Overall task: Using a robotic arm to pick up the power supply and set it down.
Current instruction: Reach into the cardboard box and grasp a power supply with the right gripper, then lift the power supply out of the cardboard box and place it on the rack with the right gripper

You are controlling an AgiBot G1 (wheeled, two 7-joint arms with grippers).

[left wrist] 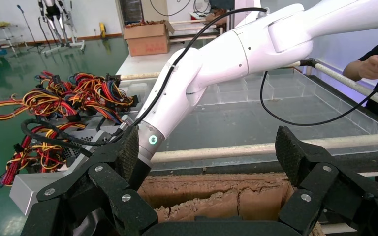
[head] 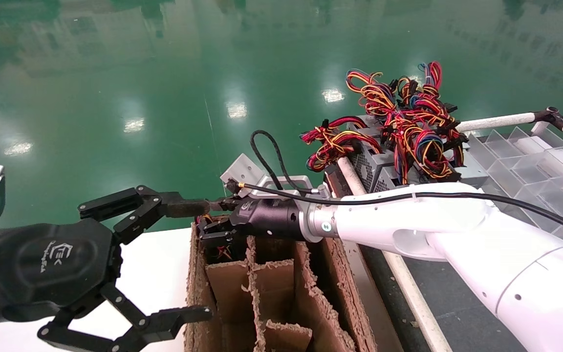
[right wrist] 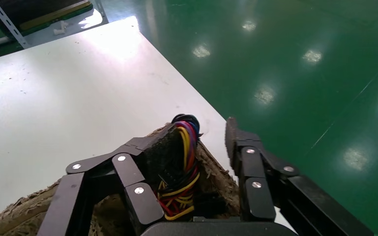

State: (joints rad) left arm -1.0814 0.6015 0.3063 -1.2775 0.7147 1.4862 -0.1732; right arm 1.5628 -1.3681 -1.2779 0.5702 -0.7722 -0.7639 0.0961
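My right gripper (head: pixel 209 230) reaches down into the far corner cell of the brown cardboard divider box (head: pixel 271 293). In the right wrist view the right gripper (right wrist: pixel 199 145) is closing. A bundle of red, yellow and blue wires (right wrist: pixel 184 167) and the cell's torn wall lie between its fingers. The body of that power supply is hidden in the cell. More grey power supplies (head: pixel 384 168) with tangled wires (head: pixel 408 112) are piled behind the right arm. My left gripper (head: pixel 205 259) hovers open beside the box's left side, holding nothing; the left wrist view also shows it (left wrist: pixel 207 150).
A clear plastic divider tray (head: pixel 530 161) and white padded rails (head: pixel 496 120) lie to the right. The white tabletop (head: pixel 159 264) spreads left of the box, with green floor beyond. A person's hand (left wrist: pixel 374 66) holds a small device at the tray's far side.
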